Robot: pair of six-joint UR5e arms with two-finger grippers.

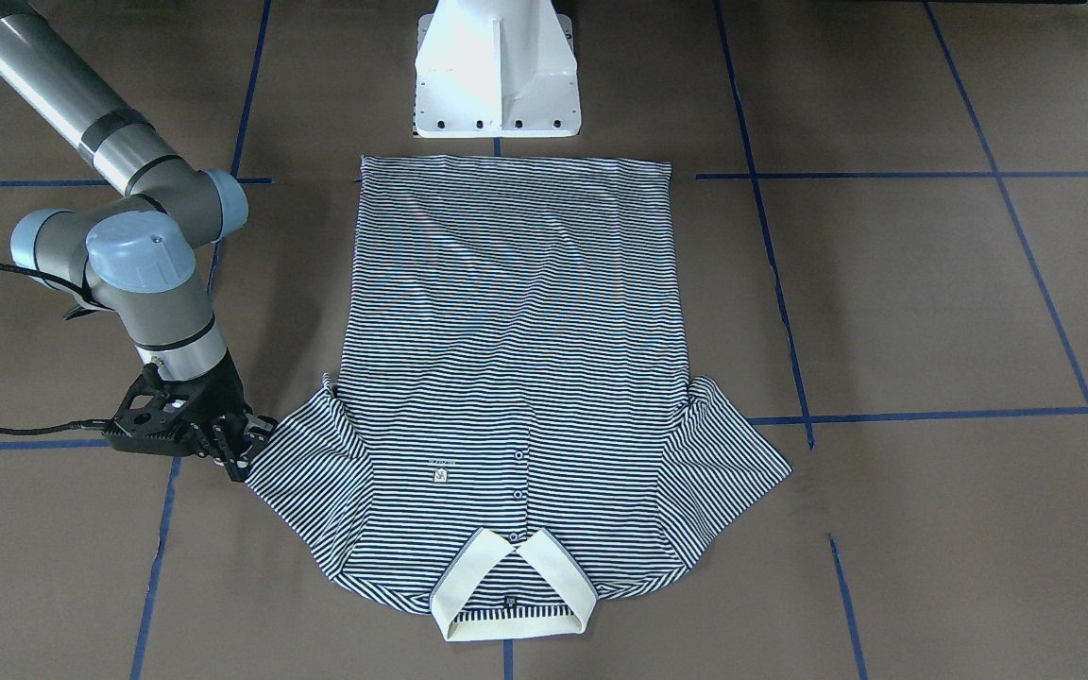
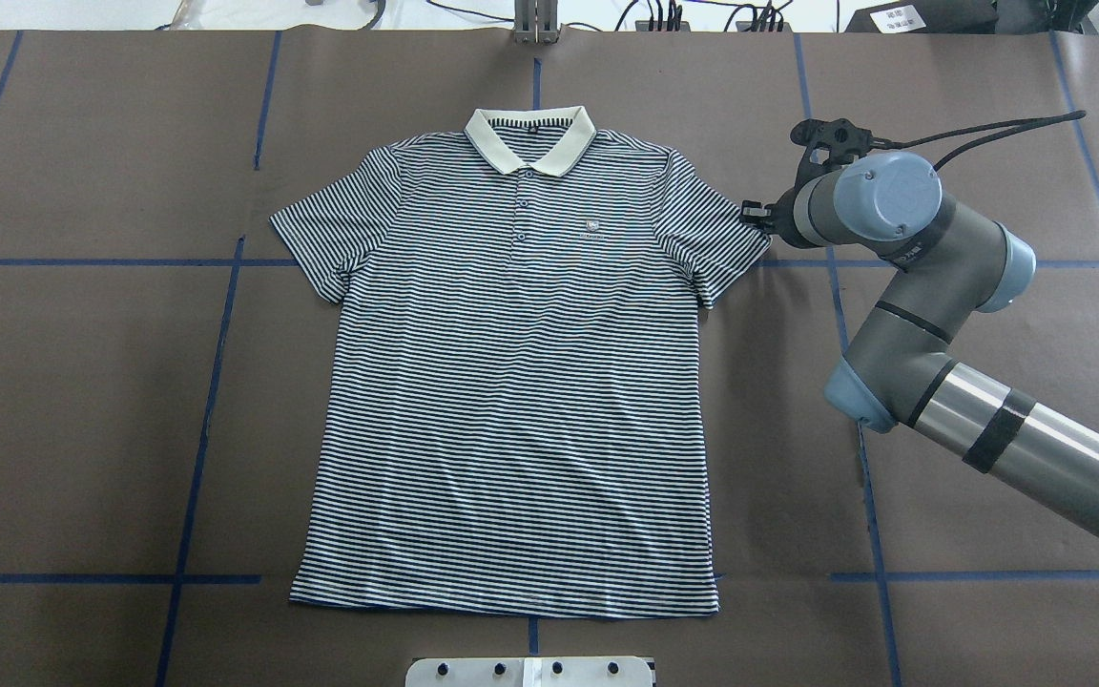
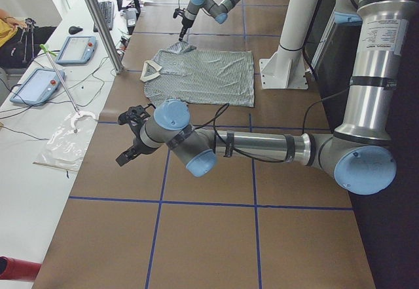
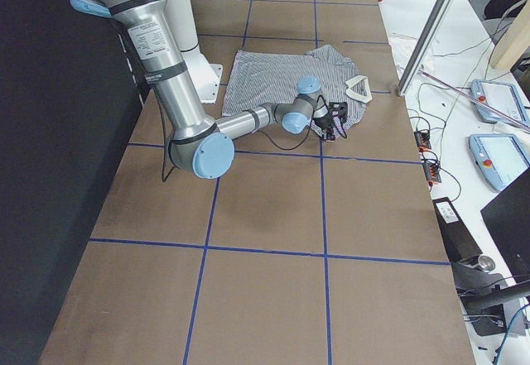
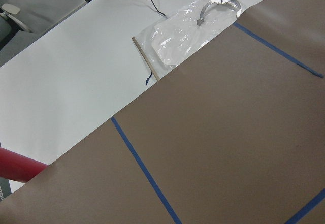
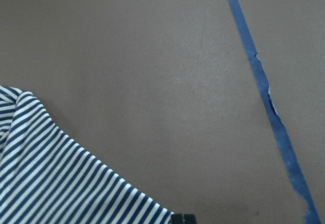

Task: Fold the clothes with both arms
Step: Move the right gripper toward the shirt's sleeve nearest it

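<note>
Collar [image 1: 514, 590] at 6 o'clock, the soft, light polo shirt [image 1: 516, 331] lies flat on the bench [image 1: 922, 302], right pincer [image 1: 246, 446] by its 8 o'clock sleeve [image 1: 313, 458], a good hold; it is nearly shut, left pincer [image 3: 124, 156] is wide.

Polo shirt [image 1: 516, 331] soft matt knit cloth, collar [image 1: 470, 571] thicker plain cloth. Table cover [image 1: 931, 312] matt brown paper, blue tape [image 6: 263, 89] frayed at edge. Right arm [image 1: 62, 90] satin grey metal, joint caps [image 1: 143, 250] smooth plastic. Base [image 1: 497, 66] glossy white.

Brown table [image 2: 82, 429], blue tape [image 2: 82, 260], white pedestal [image 1: 497, 66]
</note>
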